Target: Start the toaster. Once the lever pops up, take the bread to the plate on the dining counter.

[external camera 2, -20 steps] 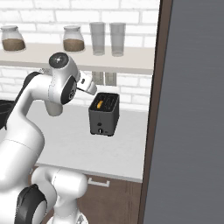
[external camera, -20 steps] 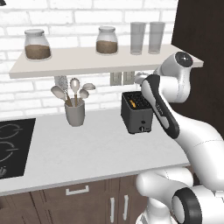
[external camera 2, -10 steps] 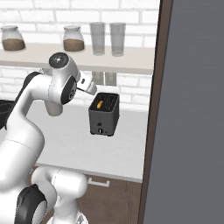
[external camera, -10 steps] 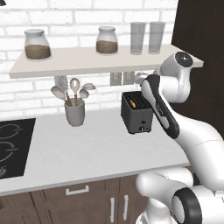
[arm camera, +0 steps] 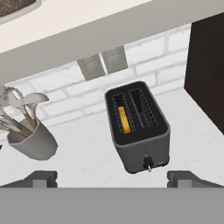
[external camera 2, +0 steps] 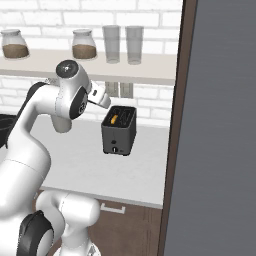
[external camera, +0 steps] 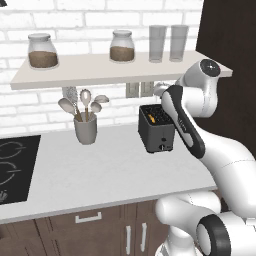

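Toaster (arm camera: 139, 127), small, boxy, dark grey, standing on the white bench (external camera: 100, 170) near the brick back wall, just below two wall sockets (arm camera: 103, 63) and under the pale shelf (external camera: 100, 70). Two slots on top; black knob (arm camera: 148, 163) low on the front face. Bread (arm camera: 124, 119), an orange-yellow slice, sunk in one slot, the left one in the hand view, with only its top edge showing. Other slot bare. Gripper (arm camera: 112, 178) poised above and in front of the toaster, apart from it, jaws spread wide, gripping nothing; two dark fingertips (arm camera: 41, 178) far apart at the bottom of the hand view. Grey utensil cup (external camera: 85, 130) with spoons and a whisk on the same bench, well to the left of the toaster. Black hob (external camera: 12, 167) set into the bench at the far left. On the shelf, two lidded jars (external camera: 122, 46) of brown contents and two clear glasses (external camera: 157, 43). Dark tall cabinet (external camera 2: 220, 125) just to the right of the toaster.
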{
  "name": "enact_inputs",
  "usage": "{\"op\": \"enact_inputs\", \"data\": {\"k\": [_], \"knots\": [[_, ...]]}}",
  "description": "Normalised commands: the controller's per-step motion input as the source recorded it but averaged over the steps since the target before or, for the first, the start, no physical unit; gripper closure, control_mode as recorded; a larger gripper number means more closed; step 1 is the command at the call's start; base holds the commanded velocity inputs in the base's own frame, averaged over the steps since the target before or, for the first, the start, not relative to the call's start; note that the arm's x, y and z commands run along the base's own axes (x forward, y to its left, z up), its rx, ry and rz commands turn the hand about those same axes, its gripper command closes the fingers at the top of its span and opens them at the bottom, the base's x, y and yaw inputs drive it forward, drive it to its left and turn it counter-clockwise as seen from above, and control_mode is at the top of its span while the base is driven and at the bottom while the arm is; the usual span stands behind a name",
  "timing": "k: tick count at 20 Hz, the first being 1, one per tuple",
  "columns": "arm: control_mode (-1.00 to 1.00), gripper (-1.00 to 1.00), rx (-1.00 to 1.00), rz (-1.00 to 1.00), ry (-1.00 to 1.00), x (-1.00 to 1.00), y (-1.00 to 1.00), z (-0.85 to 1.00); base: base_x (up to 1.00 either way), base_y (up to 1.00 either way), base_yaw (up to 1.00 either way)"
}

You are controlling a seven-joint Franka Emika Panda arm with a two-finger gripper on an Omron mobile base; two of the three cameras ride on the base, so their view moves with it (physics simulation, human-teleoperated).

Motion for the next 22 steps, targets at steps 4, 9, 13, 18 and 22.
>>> {"op": "enact_inputs", "data": {"k": [4,9,13,18,22], "knots": [[-1.00,-1.00,0.00,0.00,0.00,0.00,0.00,0.00,0.00,0.00,0.00],[-1.00,-1.00,0.00,0.00,0.00,0.00,0.00,0.00,0.00,0.00,0.00],[-1.00,-1.00,0.00,0.00,0.00,0.00,0.00,0.00,0.00,0.00,0.00],[-1.00,-1.00,0.00,0.00,0.00,0.00,0.00,0.00,0.00,0.00,0.00],[-1.00,-1.00,0.00,0.00,0.00,0.00,0.00,0.00,0.00,0.00,0.00]]}}
